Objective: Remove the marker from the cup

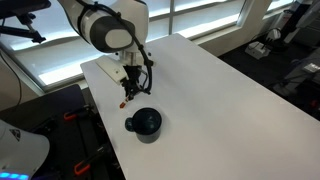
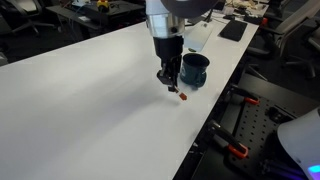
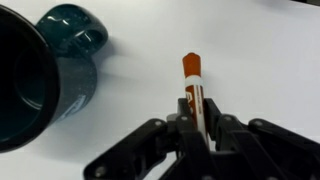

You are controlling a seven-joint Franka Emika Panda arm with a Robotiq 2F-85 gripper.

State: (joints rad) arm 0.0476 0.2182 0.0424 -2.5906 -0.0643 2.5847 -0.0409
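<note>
The fingers [image 3: 226,134] pinch the red marker [image 3: 193,82], which is already out and just beside the dark green cup [image 3: 40,85]. Lower it flat onto bare table [image 3: 265,60] clear of the cup, then release gently so it cannot roll.

Both exterior views overlook the table [image 1: 220,80] and cup [image 1: 146,123]; wrist view close.

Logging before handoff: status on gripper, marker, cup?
Gripper shut on marker. Marker out of cup, beside it, over table. No obstruction seen.
</note>
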